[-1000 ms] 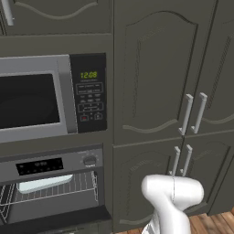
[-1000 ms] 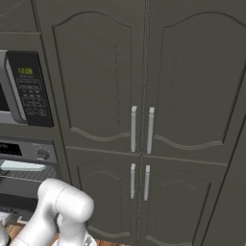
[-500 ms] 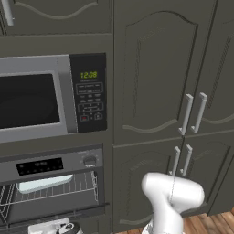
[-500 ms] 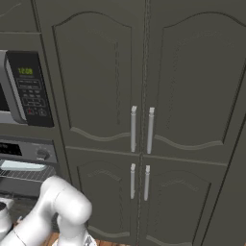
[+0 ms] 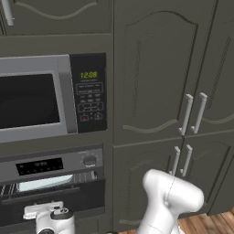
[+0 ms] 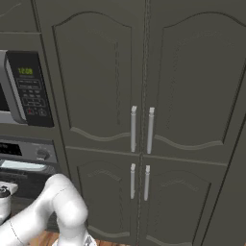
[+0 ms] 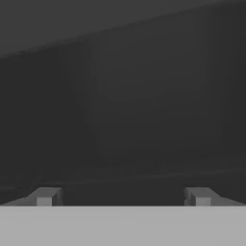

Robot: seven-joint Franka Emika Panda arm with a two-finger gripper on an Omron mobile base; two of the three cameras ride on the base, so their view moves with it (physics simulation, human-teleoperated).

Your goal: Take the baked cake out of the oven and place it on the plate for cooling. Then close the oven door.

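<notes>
The tool [image 7: 123,198] stands released, its two tips wide apart with nothing between them, facing a dark, dim surface close ahead that cannot be made out further. In the left base view the white hand [image 5: 49,218] sits low, just in front of the oven [image 5: 50,183] and below its opening. Just above and beyond the hand lies the cake [image 5: 45,182], a pale flat slab on the wire rack [image 5: 82,178] inside the oven, apart from the tool. Above the cake runs the silver control strip with a knob [image 5: 89,161] and a black display [image 5: 39,167]. Higher still sits the microwave [image 5: 50,98] with its green clock. To the tool's right, farther off, stand tall dark cabinet doors [image 6: 144,91] with silver handles.
</notes>
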